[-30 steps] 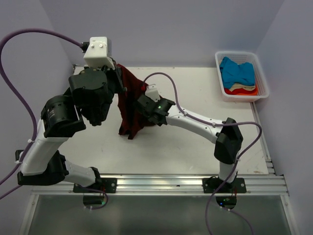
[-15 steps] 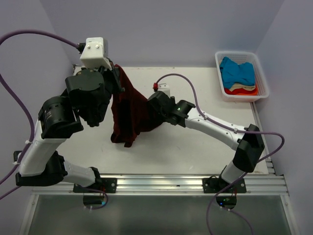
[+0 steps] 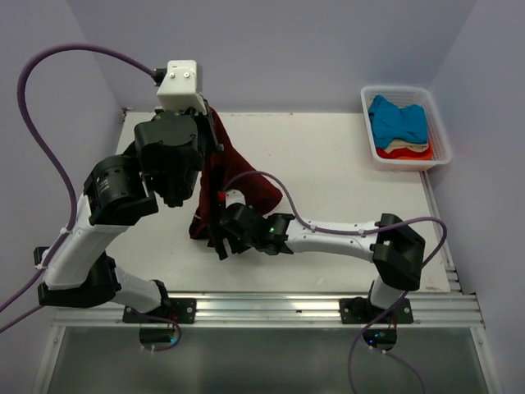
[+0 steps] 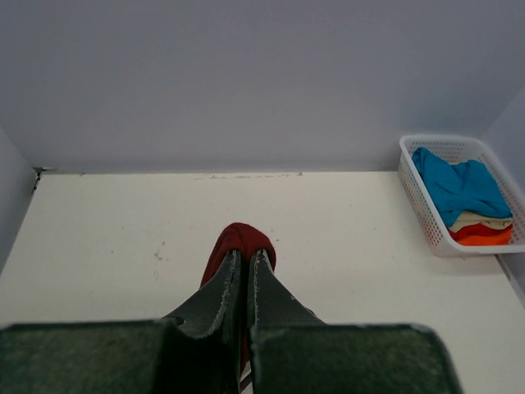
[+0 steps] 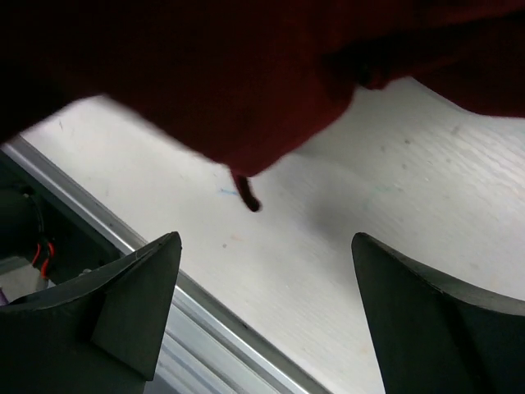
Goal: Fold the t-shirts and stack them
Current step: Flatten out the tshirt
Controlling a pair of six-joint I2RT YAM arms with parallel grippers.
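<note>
Hanging over the white table [image 3: 353,189] between lilac walls [image 3: 287,49], the maroon t-shirt [image 3: 246,176] droops near the front edge. Left wrist view: the left gripper [image 4: 243,267] pinches its cloth; a basket [image 4: 414,197] sits far right. Right wrist view: the right gripper [image 5: 264,246] gapes empty beneath the hem.

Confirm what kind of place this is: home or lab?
Probably a robotics lab cell, not a home: plain lilac walls around a white table, left arm and right arm bolted to an aluminium rail.

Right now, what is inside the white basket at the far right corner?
A bright blue t-shirt lies on top; edges of a cream one and an orange-red one show beneath. Whatever lies deeper in the basket is covered.
</note>
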